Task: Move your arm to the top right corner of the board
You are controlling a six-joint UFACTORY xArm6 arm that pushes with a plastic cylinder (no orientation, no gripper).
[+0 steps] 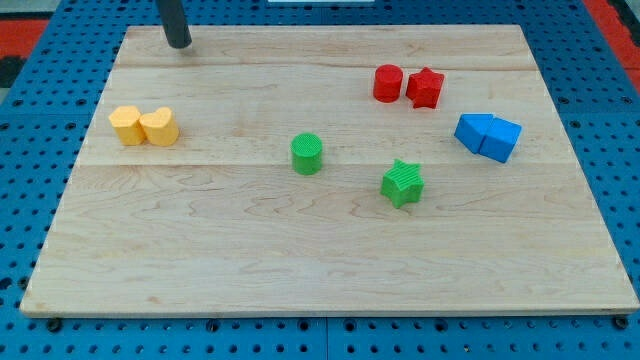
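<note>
Unmarked wooden board (330,250); my tip (179,44) upper left.

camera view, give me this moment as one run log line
my tip: view's top left, near board edge, touching no block | target: top right corner, not reached | nearest: two yellow blocks

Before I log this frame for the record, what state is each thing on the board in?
My tip: top left, touching no block.
Yellow blocks: touching pair, left.
Red cylinder: beside red star.
Blue blocks: touching pair, right.
Green cylinder: alone.
Green star: alone.
</note>
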